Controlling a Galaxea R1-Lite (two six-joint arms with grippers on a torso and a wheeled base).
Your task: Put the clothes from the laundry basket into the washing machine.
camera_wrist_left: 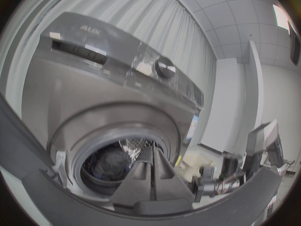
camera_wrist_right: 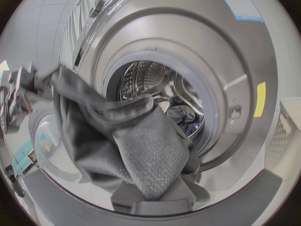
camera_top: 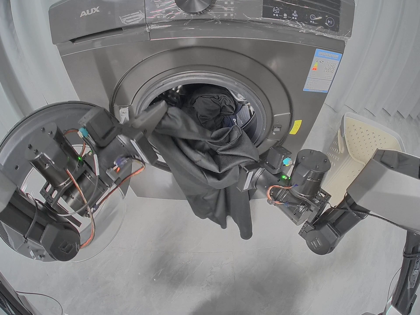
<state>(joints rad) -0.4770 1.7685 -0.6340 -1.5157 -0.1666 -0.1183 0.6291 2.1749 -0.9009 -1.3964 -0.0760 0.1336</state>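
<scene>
centre frame: left tool, right tool each clamped shut on garment | risk: snagging dangling tail on washer rim, dropping to floor

Saw pale grey pleated curtains hanging floor-length across the back and both sides of the scene, over a smooth light grey floor with a soft sheen. Noted, in the left wrist view, a white tiled ceiling of square panels with a lit rectangular light panel set into it. Found a plain white wall past the end of the curtains, with a white pillar standing just beside it.
</scene>
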